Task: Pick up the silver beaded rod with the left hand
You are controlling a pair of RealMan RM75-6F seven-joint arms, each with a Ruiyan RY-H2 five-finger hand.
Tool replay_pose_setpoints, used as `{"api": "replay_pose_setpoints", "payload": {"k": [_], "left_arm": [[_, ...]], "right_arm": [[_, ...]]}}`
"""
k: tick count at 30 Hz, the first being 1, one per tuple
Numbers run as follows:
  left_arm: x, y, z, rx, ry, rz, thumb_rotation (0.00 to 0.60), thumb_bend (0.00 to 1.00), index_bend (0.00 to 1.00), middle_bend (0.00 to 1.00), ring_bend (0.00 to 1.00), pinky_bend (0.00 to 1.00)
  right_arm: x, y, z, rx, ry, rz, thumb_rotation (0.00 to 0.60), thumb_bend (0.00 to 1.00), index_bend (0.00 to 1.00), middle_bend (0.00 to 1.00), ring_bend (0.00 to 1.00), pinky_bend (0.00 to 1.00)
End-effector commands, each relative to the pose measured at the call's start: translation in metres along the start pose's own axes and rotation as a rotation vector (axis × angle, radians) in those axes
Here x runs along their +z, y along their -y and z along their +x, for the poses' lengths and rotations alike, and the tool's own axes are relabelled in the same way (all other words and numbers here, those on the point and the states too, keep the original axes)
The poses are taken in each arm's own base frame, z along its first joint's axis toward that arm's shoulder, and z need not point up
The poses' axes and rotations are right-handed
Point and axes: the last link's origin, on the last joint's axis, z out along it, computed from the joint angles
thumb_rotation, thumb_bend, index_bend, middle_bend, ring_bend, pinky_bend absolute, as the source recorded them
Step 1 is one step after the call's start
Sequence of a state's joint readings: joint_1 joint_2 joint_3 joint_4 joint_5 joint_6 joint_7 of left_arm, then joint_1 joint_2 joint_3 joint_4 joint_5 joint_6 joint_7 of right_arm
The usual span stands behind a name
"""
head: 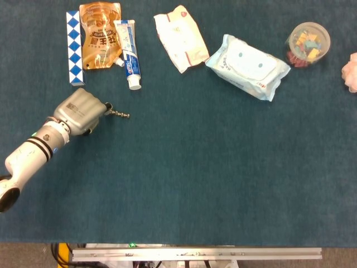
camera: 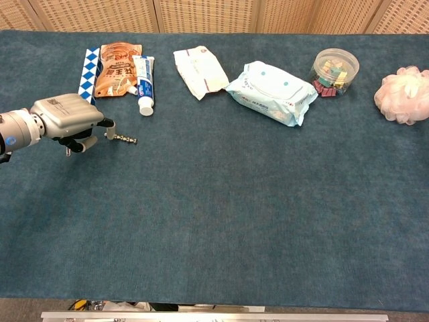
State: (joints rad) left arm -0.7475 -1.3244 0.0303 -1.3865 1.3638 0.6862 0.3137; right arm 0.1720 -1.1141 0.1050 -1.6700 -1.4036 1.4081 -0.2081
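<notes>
My left hand [head: 81, 112] [camera: 66, 121] is at the left of the blue cloth, fingers curled in. It is not gripping the silver beaded rod [head: 118, 113] [camera: 125, 139], a short thin metal piece that sticks out to the right of the fingers and slants slightly toward the front. The rod's near end is by a fingertip. Whether its far tip touches the cloth I cannot tell. The right hand shows in neither view.
Just behind the left hand lie a blue-and-white checkered stick [head: 73, 47], an orange pouch [head: 100, 34] and a toothpaste tube [head: 128, 53]. Further right are a white packet [head: 180, 38], a wet-wipes pack [head: 247, 66], a clear tub of colored clips [head: 308, 43] and a pink puff [camera: 403, 95].
</notes>
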Motion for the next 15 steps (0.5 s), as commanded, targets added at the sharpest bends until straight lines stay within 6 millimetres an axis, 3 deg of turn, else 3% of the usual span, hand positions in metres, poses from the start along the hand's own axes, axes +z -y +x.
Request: {"api": "replay_pose_setpoints", "payload": {"k": [1,3,8,15], "left_arm": [[-0.004,0.002,0.004,-0.04,-0.038,0.019,0.6,0.58,0.32,0.93,0.9,0.86],[-0.005,0.002,0.006,-0.05,-0.08,0.028,0.6,0.54,0.32,0.93,0.89,0.86],[-0.003,-0.005,0.006,-0.111,-0.197,0.056,0.6,0.35,0.39,0.93,0.9,0.86],[0.004,-0.015,-0.001,-0.164,-0.218,0.08,0.6,0.31,0.45,0.94,0.9,0.86]], "right_arm": [[0.0,0.0,0.0,0.001,0.0,0.0,0.6,0.33,0.36,0.42,0.33,0.35],[0.0,0.0,0.0,0.002,0.002,0.001,0.6,0.33,0.36,0.42,0.33,0.35],[0.0,0.0,-0.002,0.007,0.006,0.005,0.6,0.33,0.36,0.42,0.33,0.35],[-0.001,-0.002,-0.001,0.009,0.003,0.0,0.6,0.33,0.36,0.42,0.34,0.35]]}}
